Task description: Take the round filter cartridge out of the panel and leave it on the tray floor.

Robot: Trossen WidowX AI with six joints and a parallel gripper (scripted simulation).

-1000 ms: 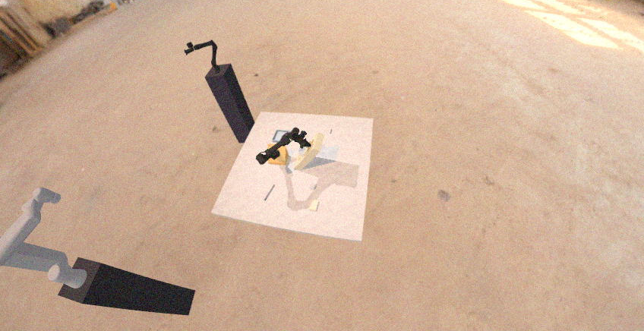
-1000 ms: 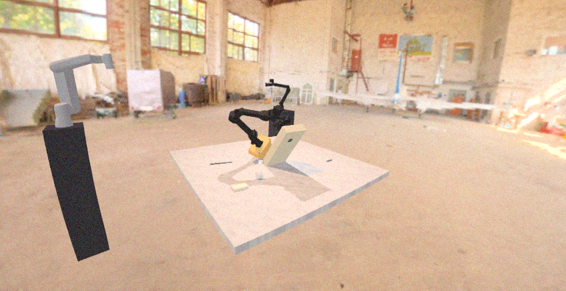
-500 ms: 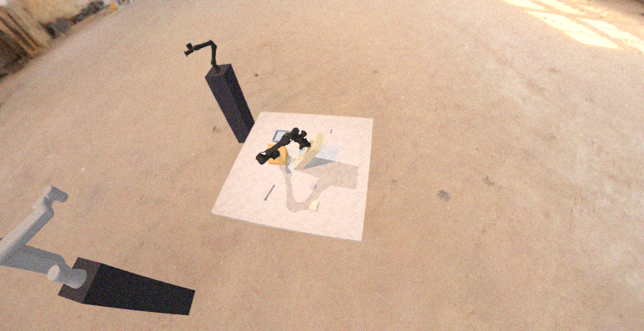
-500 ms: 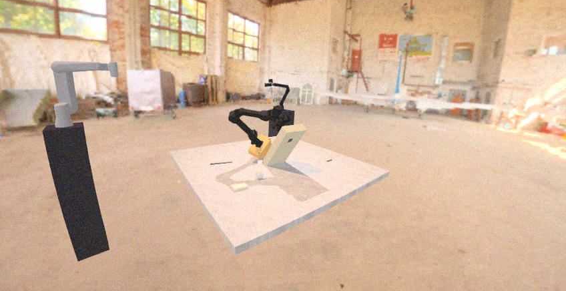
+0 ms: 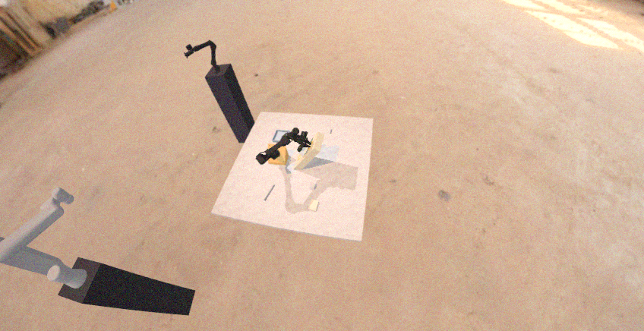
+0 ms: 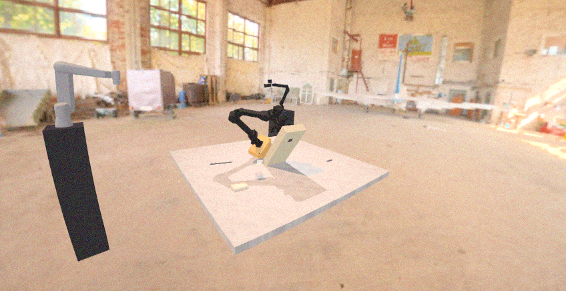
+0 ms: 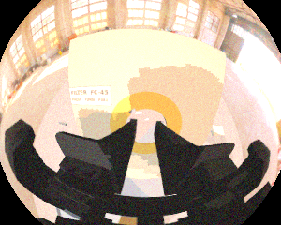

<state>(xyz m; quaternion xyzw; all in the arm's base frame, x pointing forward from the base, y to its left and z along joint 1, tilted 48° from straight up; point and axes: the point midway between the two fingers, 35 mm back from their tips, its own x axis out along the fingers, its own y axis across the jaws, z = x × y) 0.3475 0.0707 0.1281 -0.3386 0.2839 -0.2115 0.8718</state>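
The cream service panel stands tilted, with an orange ring on its face. The pale round filter cartridge shows inside the ring. My gripper is at the panel face, its two black fingertips over the cartridge and apart. The fingers hide the two slots, and I cannot tell whether the cartridge has left its seat. In the exterior view the panel hides the fingertips. A blue-grey rimmed tray appears to lie behind the arm in the top view.
An orange block is at my arm's base. A small cream block and a thin dark bar lie on the white table. Two other arms stand on dark pedestals beyond the table.
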